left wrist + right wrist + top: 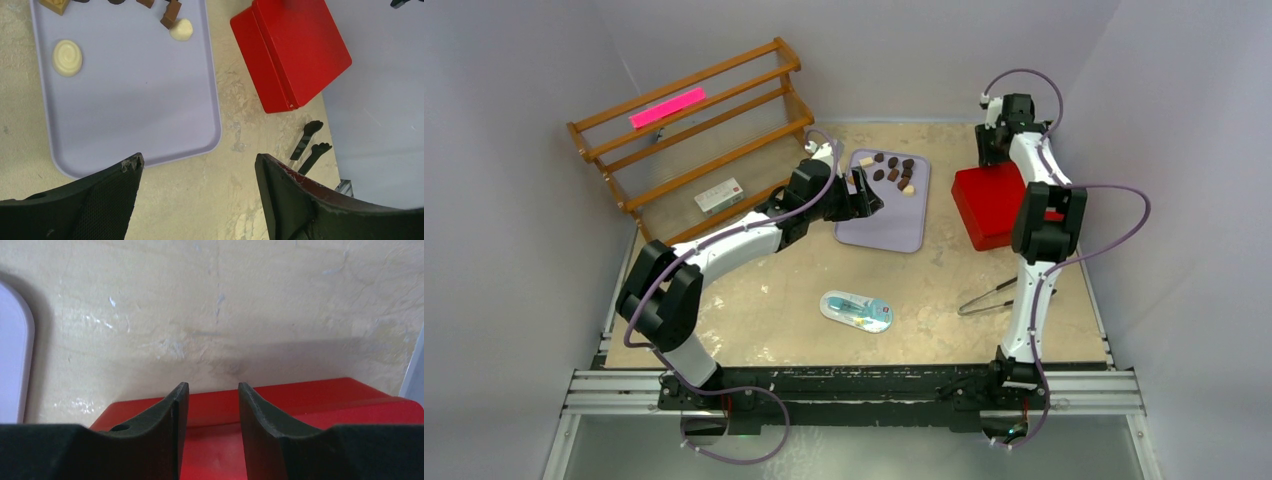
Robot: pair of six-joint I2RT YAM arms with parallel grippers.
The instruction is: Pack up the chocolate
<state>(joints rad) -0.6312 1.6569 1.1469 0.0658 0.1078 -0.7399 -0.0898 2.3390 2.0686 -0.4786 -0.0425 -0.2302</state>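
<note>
While the top view gives chocolate point(893, 175) as dots on the lavender tray point(889, 230), we log a cream swirl point(67, 57) by left wrist; left gripper point(197, 162) spread empty, right gripper point(213, 390) parted over red box point(300, 400).

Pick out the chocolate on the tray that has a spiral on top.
The flat round cream disc, lying by itself on the lavender tray. The other pale piece is a smooth dome beside a brown piece.
</note>
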